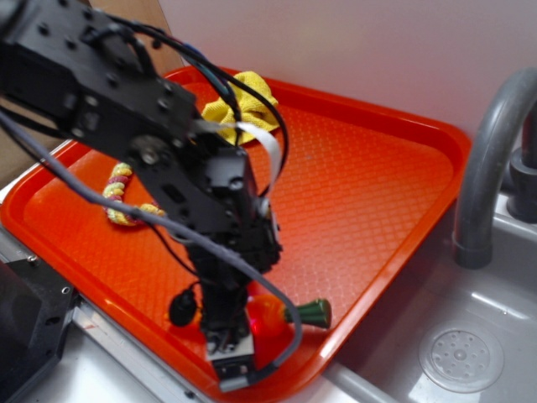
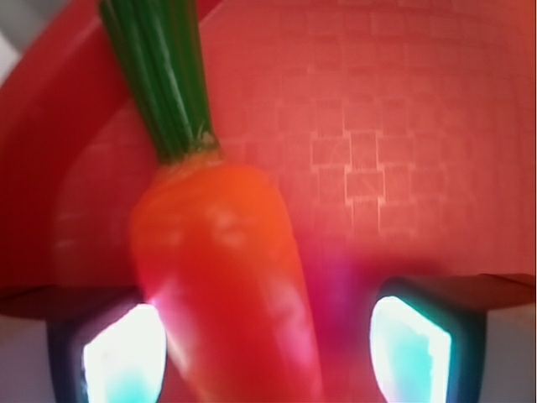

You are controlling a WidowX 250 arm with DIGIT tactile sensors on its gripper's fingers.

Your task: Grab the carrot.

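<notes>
Wrist view: carrot [image 2: 226,277] between open gripper [image 2: 268,353] fingers.

One carrot [image 2: 222,277], one rope toy [image 1: 122,195], one yellow cloth [image 1: 239,105], one tray [image 1: 377,193].

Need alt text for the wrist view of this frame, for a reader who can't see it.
Close-up of an orange toy carrot with a green stem pointing up and away, lying on a textured red tray. The carrot sits between the gripper fingers, nearer the left one; the fingers appear open and glare-blurred at the bottom corners.
</notes>
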